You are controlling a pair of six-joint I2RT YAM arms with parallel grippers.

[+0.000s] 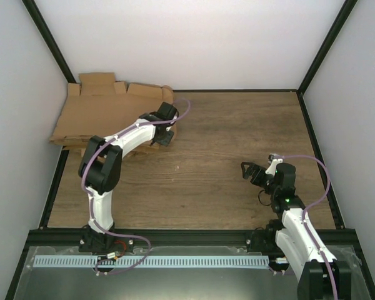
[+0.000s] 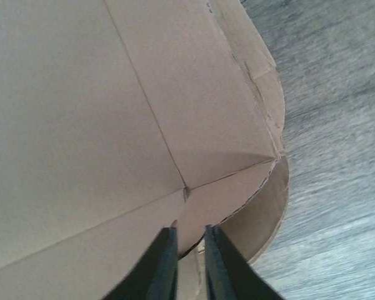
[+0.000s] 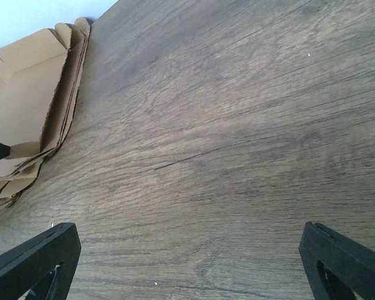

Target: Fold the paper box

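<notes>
2 arms show from above: the left hand [image 1: 164,134] sits at the right edge of the pile [image 1: 90,119] of cardboard blanks, and the right hand [image 1: 252,170] hangs spread over the tabletop [image 1: 225,137], well right of the pile.

Left wrist: the fingers [image 2: 165,265] stand nearly together at the edge of the box [image 2: 112,125], the pile's top sheet; I cannot tell whether they pinch it.

Right wrist: wide-spread fingers [image 3: 34,262], with the pile at far left.
</notes>
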